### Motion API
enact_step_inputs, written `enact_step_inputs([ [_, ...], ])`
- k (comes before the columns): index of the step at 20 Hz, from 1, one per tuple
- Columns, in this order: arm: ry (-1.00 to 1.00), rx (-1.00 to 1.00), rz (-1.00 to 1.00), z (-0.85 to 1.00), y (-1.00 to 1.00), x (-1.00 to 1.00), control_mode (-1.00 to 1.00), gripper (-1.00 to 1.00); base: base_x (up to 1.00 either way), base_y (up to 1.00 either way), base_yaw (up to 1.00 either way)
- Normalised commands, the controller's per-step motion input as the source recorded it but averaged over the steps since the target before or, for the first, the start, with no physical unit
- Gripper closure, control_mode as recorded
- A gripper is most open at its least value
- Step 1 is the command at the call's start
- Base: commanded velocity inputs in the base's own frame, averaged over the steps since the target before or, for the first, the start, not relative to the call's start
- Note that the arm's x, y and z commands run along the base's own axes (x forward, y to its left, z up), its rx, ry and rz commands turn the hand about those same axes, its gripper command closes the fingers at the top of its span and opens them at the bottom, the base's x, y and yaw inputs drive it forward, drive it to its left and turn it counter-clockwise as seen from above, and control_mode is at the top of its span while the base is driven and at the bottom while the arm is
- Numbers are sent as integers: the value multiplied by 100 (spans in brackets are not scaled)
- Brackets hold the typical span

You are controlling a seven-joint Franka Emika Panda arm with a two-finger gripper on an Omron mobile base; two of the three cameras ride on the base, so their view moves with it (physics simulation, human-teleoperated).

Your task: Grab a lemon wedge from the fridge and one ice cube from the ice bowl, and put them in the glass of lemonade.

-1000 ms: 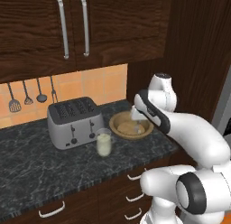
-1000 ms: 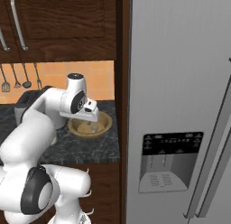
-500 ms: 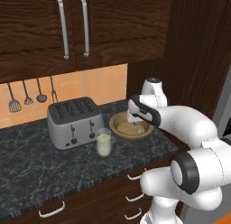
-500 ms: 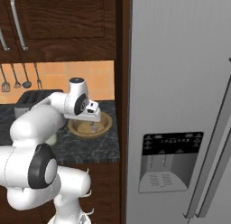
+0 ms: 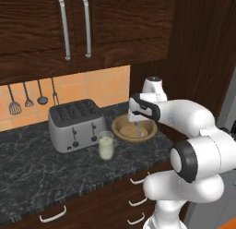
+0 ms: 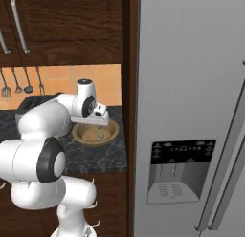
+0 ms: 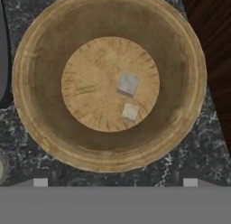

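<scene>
While my hand view looked straight down into the ice bowl (image 7: 108,83), I counted two pale cubes lying close together on its flat floor, which neither base view resolved. Left base view gave me the glass of lemonade (image 5: 106,147) on the bench (image 5: 32,172), before the toaster (image 5: 76,124) and near the bowl. Right base view added the fridge (image 6: 191,112). Gripper (image 5: 138,129) hung over the bowl, jaws spread fully, holding nothing.

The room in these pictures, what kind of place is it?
A home kitchen, by the look of it: a silver toaster on a dark stone counter, cooking utensils hanging on an orange tiled wall, and a tall grey fridge beside dark wooden cabinets.
</scene>
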Motion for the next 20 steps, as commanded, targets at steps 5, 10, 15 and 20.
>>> enact_step_inputs([
  [5, 0, 0, 0, -21, 0, 4, -100, -100, 0, 0, 0],
  [10, 0, 0, 0, -21, 0, 0, -100, -100, 0, 0, 0],
  [15, 2, 0, 0, -11, 0, 0, -100, -100, 0, 0, 0],
  [20, 3, 0, 0, -23, 0, 0, -100, -100, 0, 0, 0],
])
